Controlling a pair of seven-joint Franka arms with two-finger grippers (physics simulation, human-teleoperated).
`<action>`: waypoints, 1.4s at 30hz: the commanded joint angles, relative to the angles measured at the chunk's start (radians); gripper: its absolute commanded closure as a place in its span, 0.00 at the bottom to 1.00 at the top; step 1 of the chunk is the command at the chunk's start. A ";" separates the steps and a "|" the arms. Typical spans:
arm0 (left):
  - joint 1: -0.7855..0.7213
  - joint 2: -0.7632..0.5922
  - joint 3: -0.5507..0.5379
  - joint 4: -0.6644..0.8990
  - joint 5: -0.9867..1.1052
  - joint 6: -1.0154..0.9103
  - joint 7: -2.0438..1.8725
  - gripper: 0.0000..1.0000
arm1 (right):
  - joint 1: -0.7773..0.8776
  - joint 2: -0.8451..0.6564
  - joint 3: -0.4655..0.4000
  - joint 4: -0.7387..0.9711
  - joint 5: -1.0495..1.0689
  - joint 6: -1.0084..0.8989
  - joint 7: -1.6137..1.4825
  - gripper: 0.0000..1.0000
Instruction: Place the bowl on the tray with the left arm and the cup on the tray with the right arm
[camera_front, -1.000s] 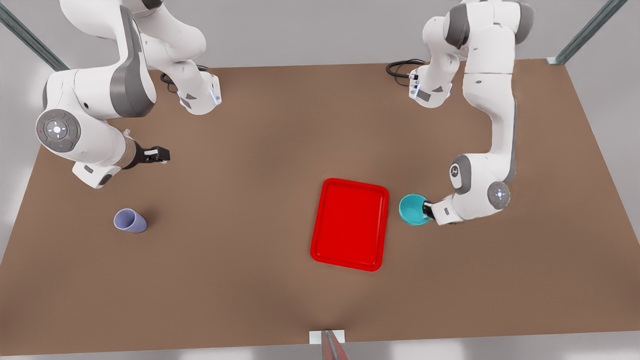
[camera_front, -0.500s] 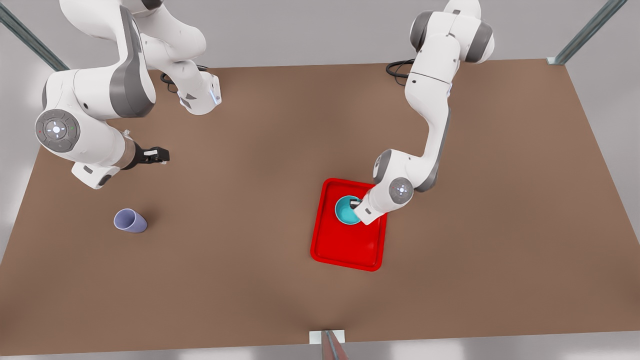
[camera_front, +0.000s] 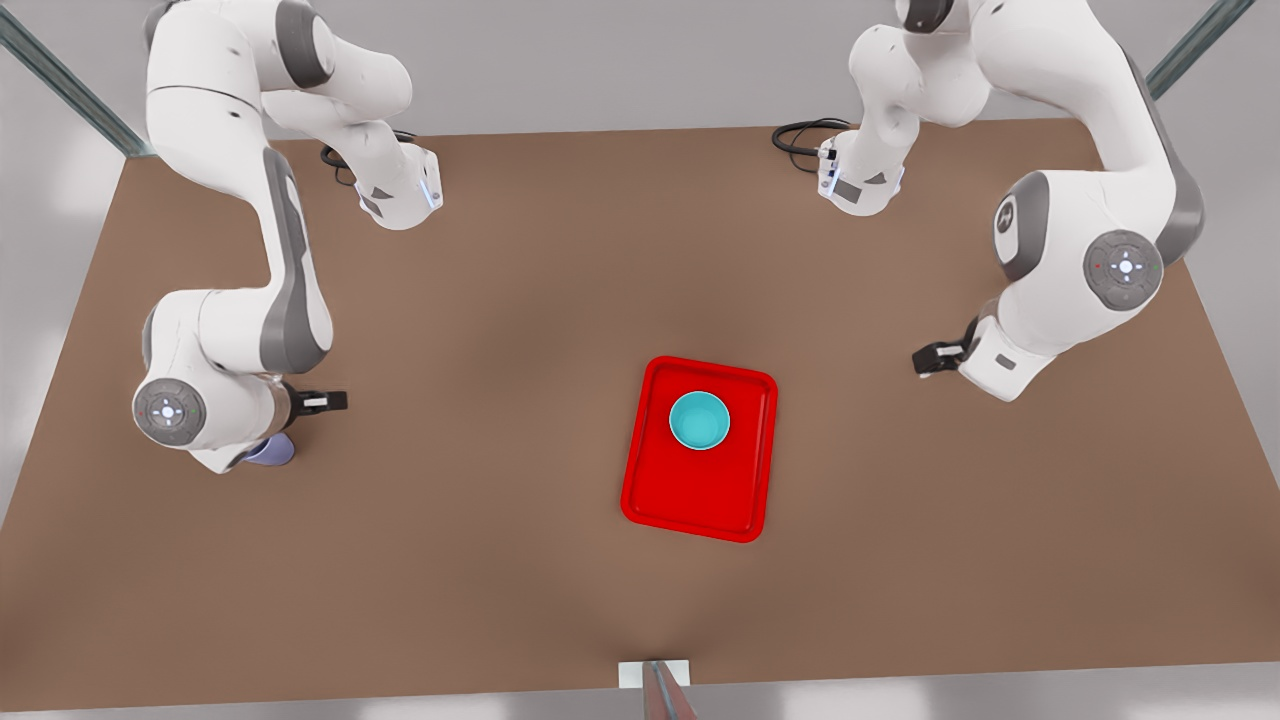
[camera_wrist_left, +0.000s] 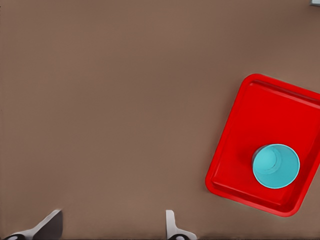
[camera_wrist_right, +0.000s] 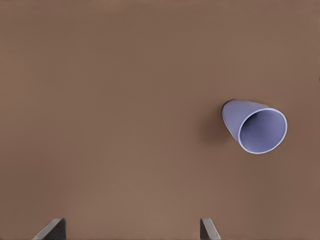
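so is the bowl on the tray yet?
Yes. The bowl sits upright inside the tray, released; the left hand is open, off to the side.

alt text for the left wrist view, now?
A teal bowl sits upright on a red tray resting on a brown table. The left pincer is open and empty, apart from the tray.

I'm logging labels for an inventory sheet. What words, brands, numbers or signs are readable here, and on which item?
None readable.
The bowl, tray and cup are plain, with no print.
A small mark on the arm joint at the front view's right is too small to read.
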 joint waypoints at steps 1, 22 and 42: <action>-0.002 0.000 0.006 0.016 -0.011 -0.109 0.287 0.00 | -0.003 0.007 -0.040 -0.043 0.036 0.269 -0.223 0.00; 0.561 -0.285 -0.494 -0.240 -0.003 0.067 0.189 0.00 | 0.009 -0.012 -0.249 -0.425 0.132 0.734 -0.646 0.00; 0.558 -0.083 -0.489 -0.049 0.023 -0.080 0.209 0.00 | 0.028 0.109 -0.261 -0.453 0.171 0.762 -0.628 0.00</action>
